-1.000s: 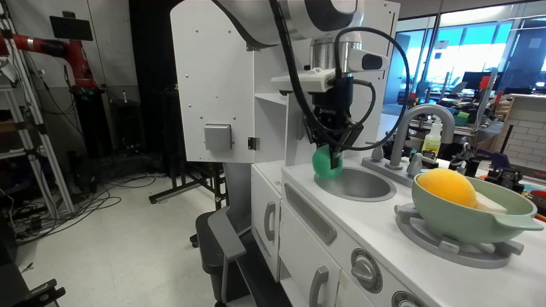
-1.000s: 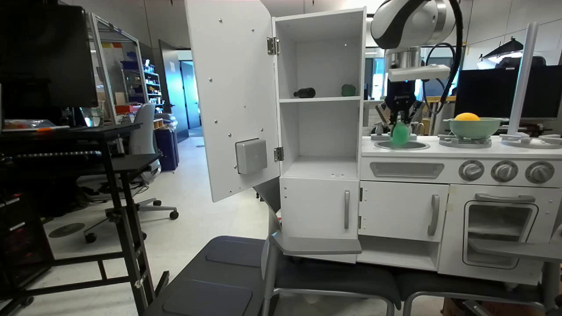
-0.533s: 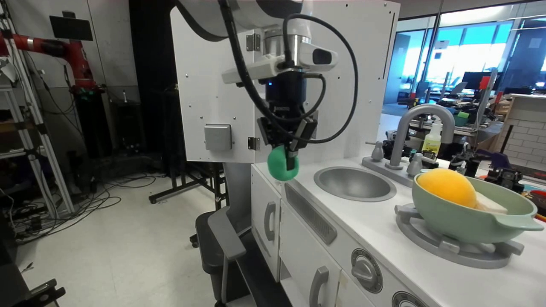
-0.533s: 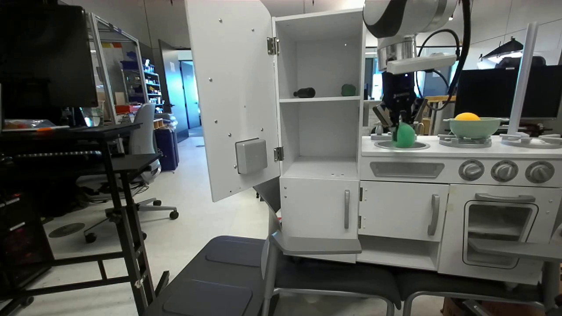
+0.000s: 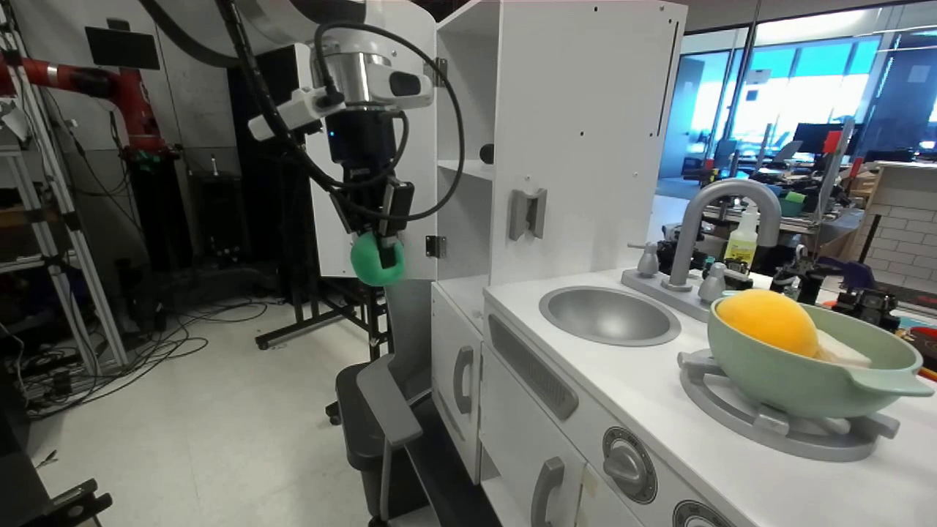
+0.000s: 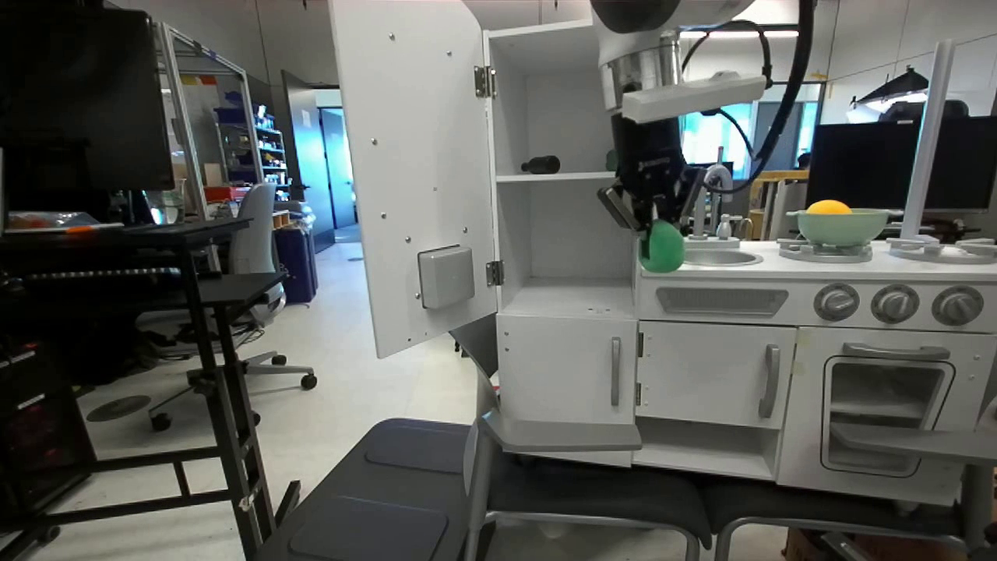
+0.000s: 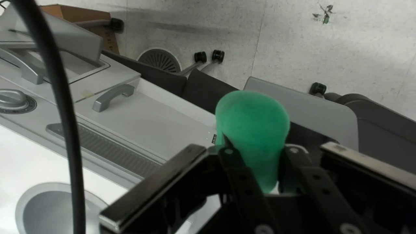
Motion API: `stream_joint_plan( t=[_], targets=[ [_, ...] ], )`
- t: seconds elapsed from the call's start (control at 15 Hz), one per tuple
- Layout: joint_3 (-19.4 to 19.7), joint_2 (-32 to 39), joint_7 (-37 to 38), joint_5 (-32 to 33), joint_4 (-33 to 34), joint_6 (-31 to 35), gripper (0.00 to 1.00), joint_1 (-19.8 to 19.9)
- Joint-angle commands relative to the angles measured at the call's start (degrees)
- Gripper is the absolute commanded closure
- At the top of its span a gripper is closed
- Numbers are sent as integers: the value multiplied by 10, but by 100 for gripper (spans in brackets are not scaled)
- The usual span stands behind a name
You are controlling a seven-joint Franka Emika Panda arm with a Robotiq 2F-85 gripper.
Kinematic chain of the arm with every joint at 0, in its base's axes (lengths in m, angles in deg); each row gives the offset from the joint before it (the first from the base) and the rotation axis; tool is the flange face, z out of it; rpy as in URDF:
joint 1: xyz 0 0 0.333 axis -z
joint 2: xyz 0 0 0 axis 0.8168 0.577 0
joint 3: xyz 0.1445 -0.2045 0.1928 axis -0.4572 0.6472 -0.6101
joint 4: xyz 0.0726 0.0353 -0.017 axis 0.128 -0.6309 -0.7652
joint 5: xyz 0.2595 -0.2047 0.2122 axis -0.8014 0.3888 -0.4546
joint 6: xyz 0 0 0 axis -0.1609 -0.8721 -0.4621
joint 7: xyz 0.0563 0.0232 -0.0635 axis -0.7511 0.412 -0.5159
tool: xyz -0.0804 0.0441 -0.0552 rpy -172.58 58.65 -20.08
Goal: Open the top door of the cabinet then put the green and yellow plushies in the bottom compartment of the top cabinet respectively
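Gripper (image 7: 259,151) tight on one green plushie (image 7: 253,118), one yellow plushie (image 5: 765,320) in one bowl (image 5: 798,380), one top door (image 6: 417,171) open

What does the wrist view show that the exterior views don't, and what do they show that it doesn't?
Only the wrist view: the fingers plainly on opposite sides of the green plushie.
Only the exterior views: the yellow plushie in the pale green bowl, the faucet, and the top door standing open.
Shared by all: the gripper shut on the green plushie, the slotted grey panel, and the sink, cut off in the wrist view.
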Motion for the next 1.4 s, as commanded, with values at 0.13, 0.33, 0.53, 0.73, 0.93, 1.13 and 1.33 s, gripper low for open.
stream_joint_plan(
  t=[0.13, 0.33, 0.53, 0.73, 0.93, 1.13, 1.33],
  targets=[
    [18, 73, 117, 94, 75, 56, 94, -54],
    [50, 141, 192, 156, 138, 111, 94, -78],
    [86, 235, 243, 196, 232, 135, 94, -94],
    [118, 324, 266, 213, 326, 139, 94, -102],
    [152, 406, 284, 226, 416, 148, 94, -106],
    [180, 467, 292, 232, 503, 138, 94, -100],
    [204, 516, 290, 228, 588, 130, 94, -85]
  ],
)
